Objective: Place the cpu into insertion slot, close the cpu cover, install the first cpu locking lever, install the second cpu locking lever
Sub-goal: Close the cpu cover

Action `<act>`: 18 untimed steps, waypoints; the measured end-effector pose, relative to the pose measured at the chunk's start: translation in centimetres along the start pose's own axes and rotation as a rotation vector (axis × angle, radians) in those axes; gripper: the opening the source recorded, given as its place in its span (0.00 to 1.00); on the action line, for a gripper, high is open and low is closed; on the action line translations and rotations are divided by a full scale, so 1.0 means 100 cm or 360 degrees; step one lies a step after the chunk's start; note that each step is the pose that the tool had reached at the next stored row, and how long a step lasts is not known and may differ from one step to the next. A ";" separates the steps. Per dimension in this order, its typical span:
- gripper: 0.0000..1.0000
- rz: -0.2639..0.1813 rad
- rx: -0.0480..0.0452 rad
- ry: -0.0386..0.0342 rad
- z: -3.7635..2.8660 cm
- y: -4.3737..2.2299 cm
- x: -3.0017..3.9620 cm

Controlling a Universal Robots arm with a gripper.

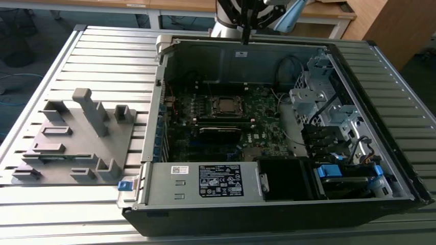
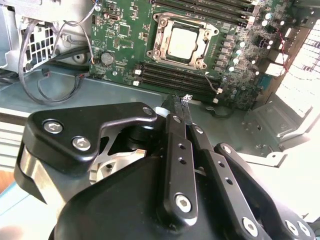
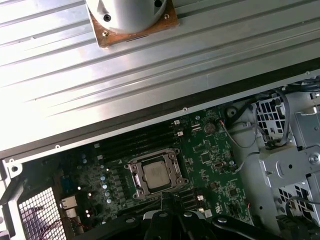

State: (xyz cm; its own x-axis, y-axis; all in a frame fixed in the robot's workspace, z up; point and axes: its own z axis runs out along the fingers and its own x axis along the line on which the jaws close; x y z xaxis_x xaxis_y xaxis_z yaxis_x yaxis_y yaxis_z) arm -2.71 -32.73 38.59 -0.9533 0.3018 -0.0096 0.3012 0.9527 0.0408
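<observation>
Gripper (image 2: 181, 101) closed tip to tip and empty, I hover short of the board. The cpu (image 2: 182, 42) sits in the insertion slot (image 2: 161, 55), cpu cover (image 2: 202, 47) apparently down: 2 steps done, I judge; levers unclear.

In the exterior view the silver-white robot arm (image 1: 228, 20) is cut off by the top edge, and the small square metal-rimmed insertion slot (image 1: 223, 105) is too small to tell what lies in it. In the second wrist view the black metal gripper (image 2: 180, 101), with its bolted linkage, hides much of the grey sheet-metal computer case wall (image 2: 125, 95) and runs past the bottom edge, while glare bleaches 1 end of the case. In the first wrist view the round silver mount (image 3: 131, 15) on its brown plate (image 3: 170, 22) is cut by the top edge.
</observation>
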 end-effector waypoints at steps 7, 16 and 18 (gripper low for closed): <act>0.10 0.0000 0.0000 0.0000 0.0016 -0.0001 0.0000; 0.10 0.0000 0.0000 0.0000 0.0035 -0.0001 0.0000; 0.10 0.0000 0.0000 0.0000 0.0040 -0.0002 0.0000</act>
State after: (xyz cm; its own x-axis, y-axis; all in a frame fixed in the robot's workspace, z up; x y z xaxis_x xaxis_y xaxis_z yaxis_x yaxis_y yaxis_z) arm -2.71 -32.73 38.19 -0.9533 0.3018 -0.0096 0.3012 0.9527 0.0408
